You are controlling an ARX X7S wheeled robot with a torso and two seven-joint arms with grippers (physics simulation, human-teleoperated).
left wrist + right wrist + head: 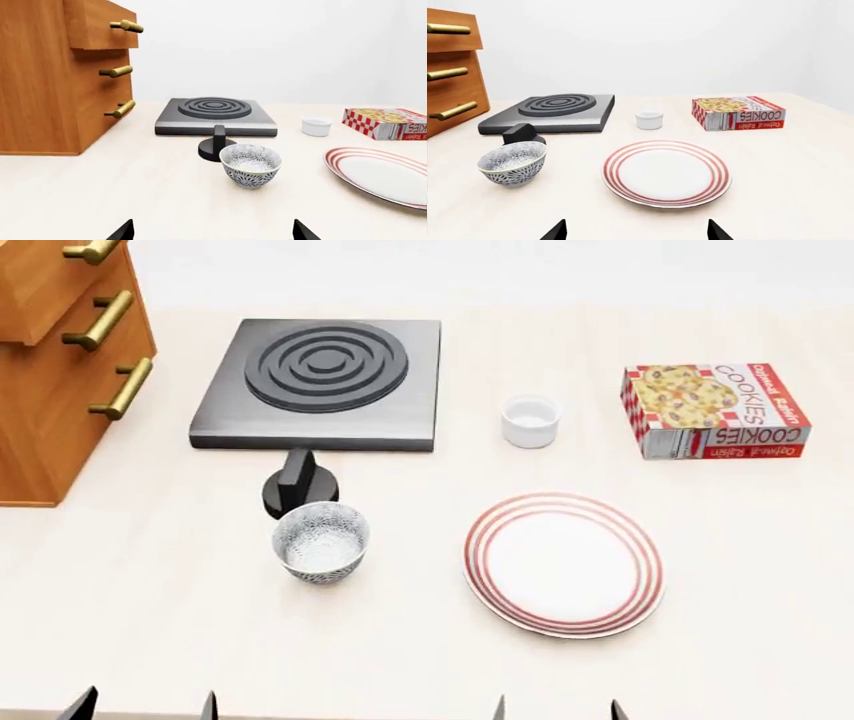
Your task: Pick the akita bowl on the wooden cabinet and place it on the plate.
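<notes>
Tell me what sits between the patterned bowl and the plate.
Nothing: bare tabletop separates the akita bowl from the plate, clearest in the head view.

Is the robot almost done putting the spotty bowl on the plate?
Not yet, nothing looks done. The plate is bare, and the speckled bowl in view sits on the table beside a black knob, apart from the plate. Neither the left gripper nor the right gripper holds anything; both are open. No bowl shows on the wooden cabinet; its top is out of view. Grasping, carrying and placing are all left.
</notes>
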